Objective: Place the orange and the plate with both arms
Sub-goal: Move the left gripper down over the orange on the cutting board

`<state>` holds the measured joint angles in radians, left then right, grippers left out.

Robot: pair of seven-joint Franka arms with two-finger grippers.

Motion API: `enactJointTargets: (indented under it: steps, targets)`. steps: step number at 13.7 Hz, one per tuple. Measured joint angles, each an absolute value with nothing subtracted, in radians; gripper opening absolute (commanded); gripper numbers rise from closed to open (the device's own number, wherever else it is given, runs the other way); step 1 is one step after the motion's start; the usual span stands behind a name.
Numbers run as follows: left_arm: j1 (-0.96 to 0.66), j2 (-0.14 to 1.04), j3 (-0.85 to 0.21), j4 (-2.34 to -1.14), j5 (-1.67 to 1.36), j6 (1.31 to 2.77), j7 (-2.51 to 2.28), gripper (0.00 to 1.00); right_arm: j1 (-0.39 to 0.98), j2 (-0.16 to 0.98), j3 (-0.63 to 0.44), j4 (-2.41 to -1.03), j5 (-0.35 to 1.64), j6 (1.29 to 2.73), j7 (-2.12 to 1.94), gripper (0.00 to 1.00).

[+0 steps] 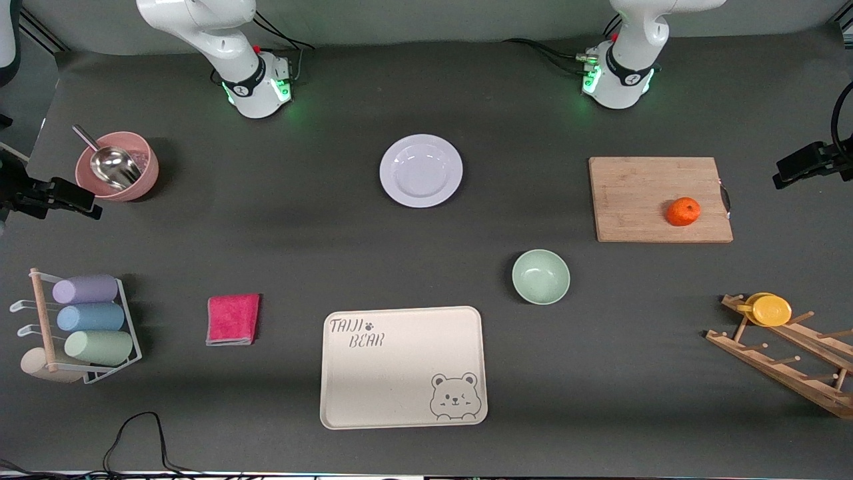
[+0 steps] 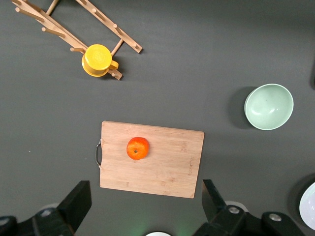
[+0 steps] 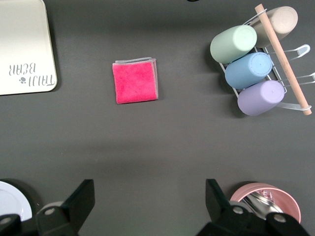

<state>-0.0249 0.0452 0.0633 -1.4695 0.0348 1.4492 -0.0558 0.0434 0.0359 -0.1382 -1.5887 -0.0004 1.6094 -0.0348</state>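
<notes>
The orange (image 1: 683, 211) (image 2: 138, 148) rests on a wooden cutting board (image 1: 640, 200) toward the left arm's end of the table. The white plate (image 1: 421, 171) lies on the table between the two arm bases; its rim also shows in the left wrist view (image 2: 310, 206) and the right wrist view (image 3: 11, 201). My left gripper (image 2: 146, 196) hangs open and empty, high over the table at the board's edge. My right gripper (image 3: 149, 189) is also open and empty, high over bare table between the plate and a pink bowl. Both hands show in the front view.
A pale green bowl (image 1: 540, 276) and a cream bear tray (image 1: 400, 373) sit nearer the front camera than the plate. A pink cloth (image 1: 232, 319), a cup rack (image 1: 86, 327) and a pink bowl with a scoop (image 1: 118, 167) are at the right arm's end. A wooden rack with a yellow cup (image 1: 772, 310) is at the left arm's end.
</notes>
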Motion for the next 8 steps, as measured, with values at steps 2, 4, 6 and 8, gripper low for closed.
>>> enactJointTargets:
  steps: [2, 4, 6, 8]
  targets:
    - [-0.027, 0.05, 0.07, -1.472, 0.035, 1.447, -0.056, 1.0, 0.043, 0.036, -0.138, -1.589, 0.0, 1.609, -0.035, 1.0]
    - [-0.028, 0.052, 0.074, -1.498, 0.037, 1.445, -0.045, 1.0, 0.043, 0.036, -0.138, -1.589, 0.0, 1.609, -0.035, 1.0]
    - [-0.026, 0.045, 0.082, -1.565, 0.041, 1.462, 0.01, 1.0, 0.043, 0.036, -0.138, -1.589, 0.0, 1.609, -0.035, 1.0]
    - [-0.022, 0.009, 0.089, -1.71, 0.045, 1.561, 0.04, 1.0, 0.043, 0.036, -0.138, -1.589, 0.0, 1.609, -0.035, 1.0]
